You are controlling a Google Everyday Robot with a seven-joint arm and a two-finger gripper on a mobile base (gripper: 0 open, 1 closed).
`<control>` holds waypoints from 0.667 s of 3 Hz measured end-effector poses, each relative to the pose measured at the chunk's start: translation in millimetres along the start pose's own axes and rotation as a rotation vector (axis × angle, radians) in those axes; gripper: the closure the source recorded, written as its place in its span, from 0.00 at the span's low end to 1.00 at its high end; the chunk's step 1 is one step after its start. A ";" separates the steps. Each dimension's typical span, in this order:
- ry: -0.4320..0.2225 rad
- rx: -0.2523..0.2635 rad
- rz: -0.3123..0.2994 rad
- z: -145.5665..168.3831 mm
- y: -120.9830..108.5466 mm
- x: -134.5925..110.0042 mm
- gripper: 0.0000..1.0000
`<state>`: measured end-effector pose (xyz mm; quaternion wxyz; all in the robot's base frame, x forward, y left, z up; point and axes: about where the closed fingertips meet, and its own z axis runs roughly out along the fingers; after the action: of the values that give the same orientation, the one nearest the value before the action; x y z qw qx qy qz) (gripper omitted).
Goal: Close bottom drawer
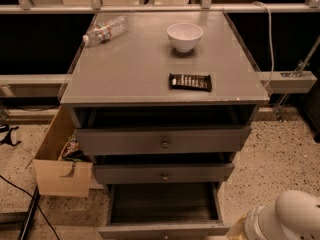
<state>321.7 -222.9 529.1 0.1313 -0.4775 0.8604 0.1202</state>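
The bottom drawer (162, 230) of the grey cabinet is pulled far out, and I look down into its dark empty inside. Its slim front runs along the lower edge of the view, and the knob is cut off there. The middle drawer (164, 174) and the top drawer (162, 141) above it each stand out a little. A white rounded part of my arm (287, 218) sits at the lower right, right of the bottom drawer's front corner. My beige gripper fingers show just left of it.
On the cabinet top (125, 69) are a white bowl (185, 35), a lying plastic bottle (105, 30) and a dark snack bar (190, 82). An open cardboard box (59, 171) stands against the cabinet's left side. A black cable (20, 194) crosses the speckled floor at the left.
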 end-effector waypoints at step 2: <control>-0.008 -0.064 0.036 72.4 18.0 42.5 1.00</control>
<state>292.8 -223.2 448.3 0.1172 -0.4655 0.8640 0.1521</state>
